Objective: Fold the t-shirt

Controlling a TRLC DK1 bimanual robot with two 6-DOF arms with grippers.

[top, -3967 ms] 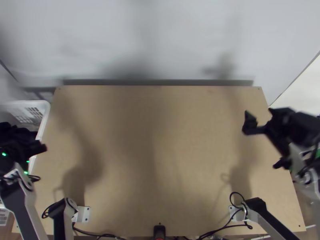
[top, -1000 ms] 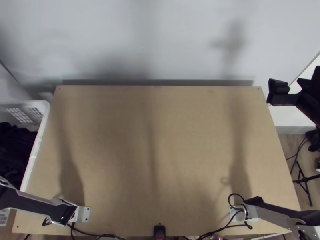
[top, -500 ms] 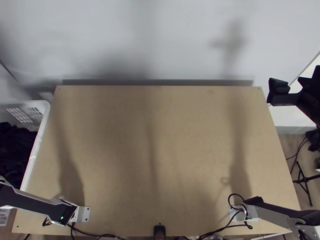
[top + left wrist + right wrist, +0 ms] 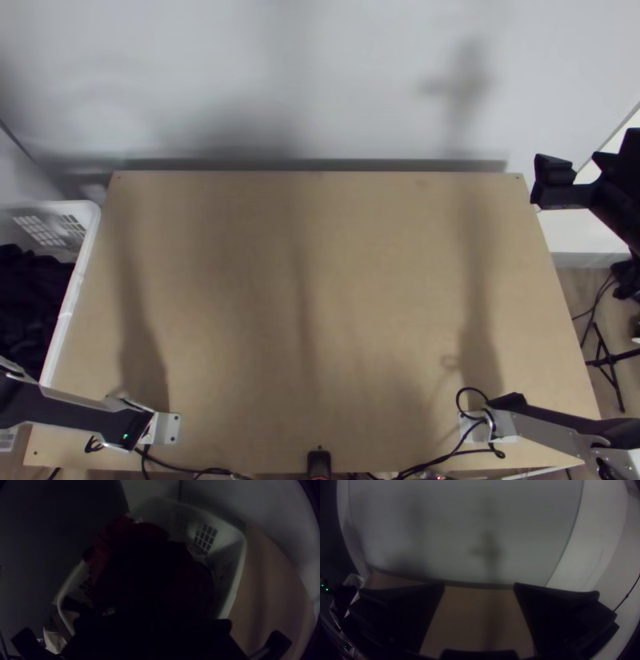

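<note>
The white basket [image 4: 74, 288] stands against the tabletop [image 4: 336, 280] on the left arm's side, close enough that a garment can be drawn over its rim straight onto the work surface. Dark clothing [image 4: 30, 300] lies bunched inside, with red cloth [image 4: 106, 555] at one side of the heap; the t-shirt cannot be singled out, but it is likely in there. The left jaws [image 4: 151, 621] are over the basket, brought together, probably for a pinch on fabric, though whether cloth is between them I cannot tell. The right jaws [image 4: 479, 586] stand wide with nothing between them, by the tabletop's far right corner, presumably to leave room for the shirt to be laid down. Folding has not begun; fetching the garment seems the step in hand, and neighbouring clothes could snag along.
</note>
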